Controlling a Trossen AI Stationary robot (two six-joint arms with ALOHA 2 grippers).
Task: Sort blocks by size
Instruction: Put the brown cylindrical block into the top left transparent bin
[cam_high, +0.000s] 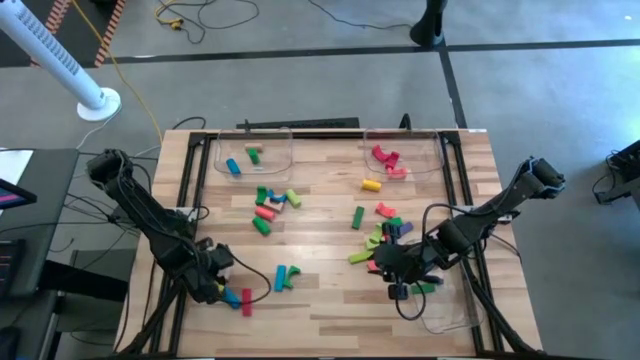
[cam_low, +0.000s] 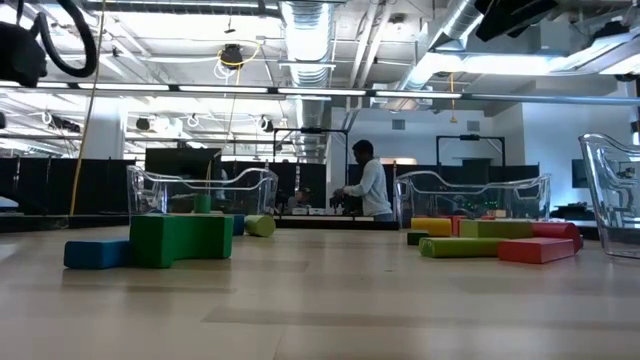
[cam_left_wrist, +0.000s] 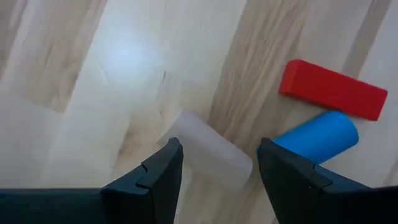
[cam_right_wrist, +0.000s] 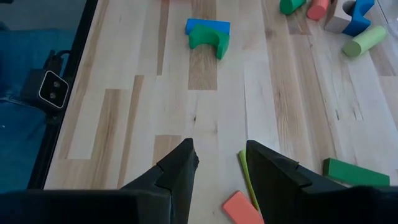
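on pale wood grain, pale block (cam_left_wrist: 211, 151), blue cylinder (cam_left_wrist: 317, 137)

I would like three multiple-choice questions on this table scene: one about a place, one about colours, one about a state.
1. Where does the red bar lie?
A in a tray; B beside the blue cylinder, near the left tool; C at the table's far edge.
2. What colours are the blocks in the far left tray?
A red, pink; B blue, green; C yellow, purple.
3. The left tool is:
A shut, empty; B open, a pale block between its fingers; C lifting the red bar.

Answers: B, they lie side by side; B, one blue block and one green block; B, its fingers stand apart.
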